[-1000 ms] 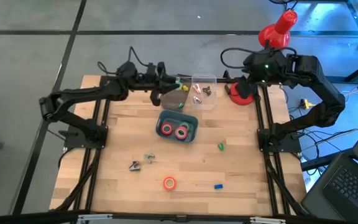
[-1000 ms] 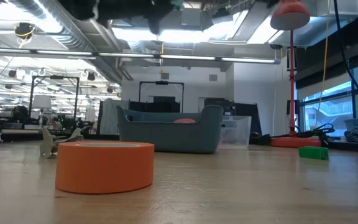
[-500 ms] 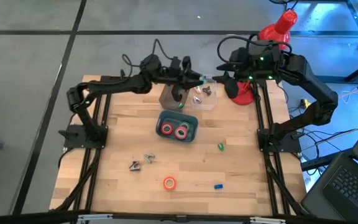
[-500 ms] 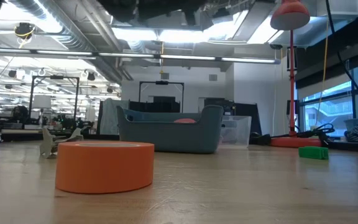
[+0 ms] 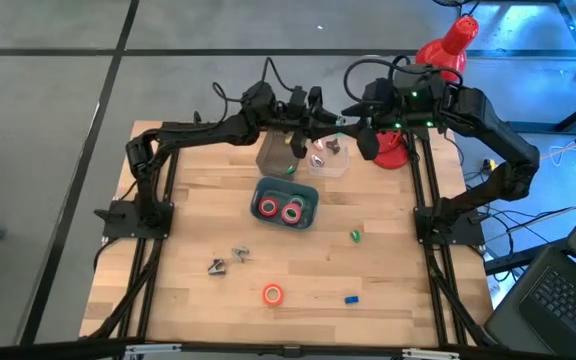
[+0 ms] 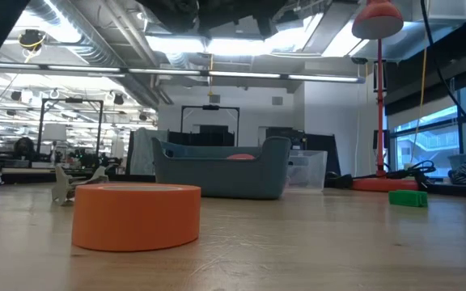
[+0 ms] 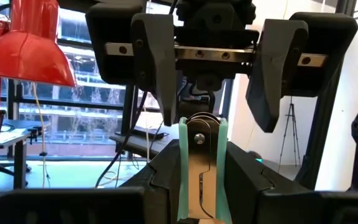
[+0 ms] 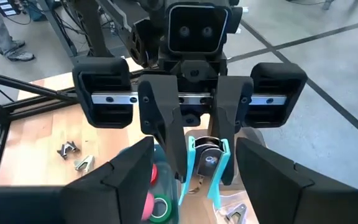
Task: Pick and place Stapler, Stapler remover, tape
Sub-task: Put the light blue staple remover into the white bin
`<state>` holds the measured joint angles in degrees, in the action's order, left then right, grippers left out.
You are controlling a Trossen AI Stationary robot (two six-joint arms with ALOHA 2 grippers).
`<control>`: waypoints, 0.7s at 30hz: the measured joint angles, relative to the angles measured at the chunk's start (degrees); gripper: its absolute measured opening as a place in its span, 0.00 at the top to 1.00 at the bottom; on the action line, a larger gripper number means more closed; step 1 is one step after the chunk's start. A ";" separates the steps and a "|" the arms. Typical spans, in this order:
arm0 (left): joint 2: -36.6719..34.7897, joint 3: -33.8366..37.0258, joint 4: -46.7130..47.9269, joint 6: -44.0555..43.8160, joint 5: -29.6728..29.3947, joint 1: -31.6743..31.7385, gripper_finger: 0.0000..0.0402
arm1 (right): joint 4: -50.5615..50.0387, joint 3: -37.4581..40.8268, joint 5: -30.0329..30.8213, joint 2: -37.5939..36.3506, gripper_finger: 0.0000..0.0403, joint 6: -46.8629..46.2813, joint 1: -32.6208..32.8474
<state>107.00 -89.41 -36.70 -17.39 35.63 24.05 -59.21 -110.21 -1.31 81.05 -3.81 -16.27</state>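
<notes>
A teal-handled staple remover is clamped upright by the left gripper above the far edge of the table, near the clear container. The right gripper is faced straight at it with its fingers spread wide on either side of the remover, not touching it. From overhead the remover is almost wholly hidden between the two wrists. A round mark on its metal face is seen but cannot be read. In the low view both arms are cut off at the top edge as dark shapes. Two red tape rolls are lying in the grey-blue bin, only a red sliver being shown above its rim at table height. One orange roll is set alone on the near boards. Two loose staple removers are left near it. The red lamp is cropped in the left wrist and low views
</notes>
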 joint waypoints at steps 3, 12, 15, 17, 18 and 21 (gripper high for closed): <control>0.00 0.00 -0.34 -0.04 -0.13 -0.01 0.80 | 0.29 0.00 0.01 0.01 0.43 0.29 0.00; 0.17 -0.59 -1.86 -0.01 -0.50 -1.57 0.80 | 1.29 -0.04 -0.09 1.80 0.43 1.50 0.07; 0.17 -0.78 -1.59 0.09 -0.53 -1.49 0.80 | 1.34 -0.07 -0.01 2.48 0.43 1.75 0.02; 0.17 -0.79 -1.30 0.09 -0.47 -1.36 0.80 | 1.24 -0.07 0.03 2.50 0.45 2.16 0.02; 0.17 -0.79 -1.31 0.08 -0.36 -1.36 0.80 | 1.28 -0.07 0.05 2.50 0.46 2.32 0.02; 0.17 -0.79 -0.78 0.15 -0.20 -1.33 0.80 | 1.08 -0.07 0.04 2.43 0.53 2.56 0.02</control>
<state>107.18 -90.19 -37.49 -17.24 35.43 22.72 -58.14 -110.28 -1.27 83.48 -1.24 -16.25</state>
